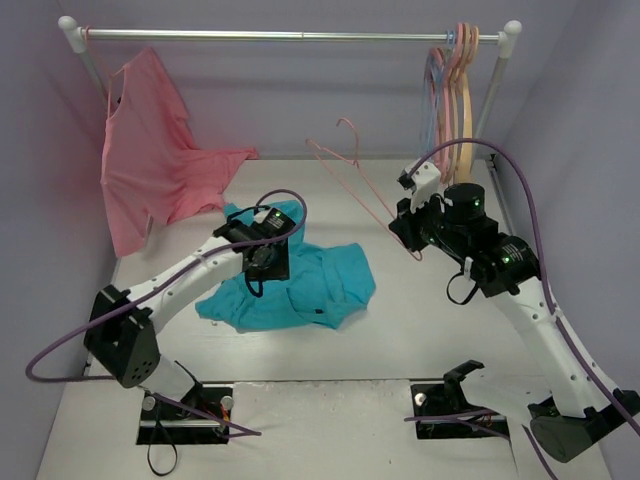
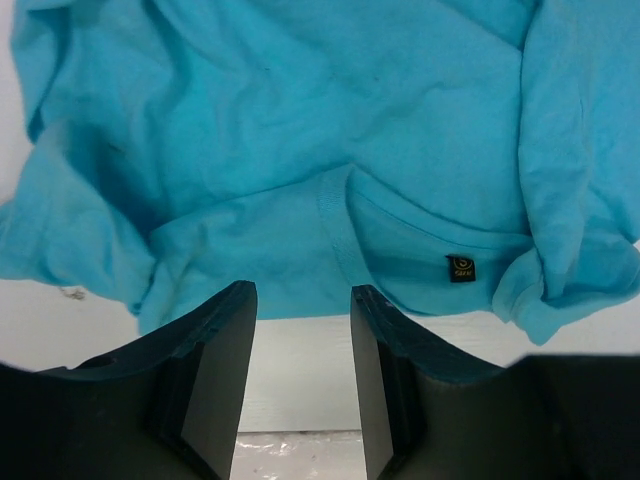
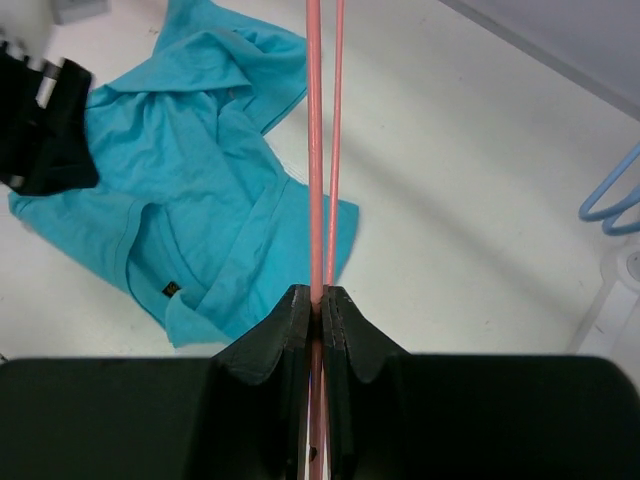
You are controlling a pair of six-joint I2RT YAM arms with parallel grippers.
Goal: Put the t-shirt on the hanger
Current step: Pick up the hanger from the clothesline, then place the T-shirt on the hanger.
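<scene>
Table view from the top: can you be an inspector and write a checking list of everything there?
Surface: white table, no spills seen.
Job's things: teal t-shirt lies crumpled on the table; pink wire hanger is held off the table, not in the shirt yet.
Clutter: pink garment droops from the rail's left end.
Grippers: left fingers open at the shirt's edge near the collar; right fingers shut on the hanger.
Cables: purple cables loop over both arms, none caught on the shirt.
Surroundings: rail at the back, spare hangers on its right end, plain walls.
</scene>
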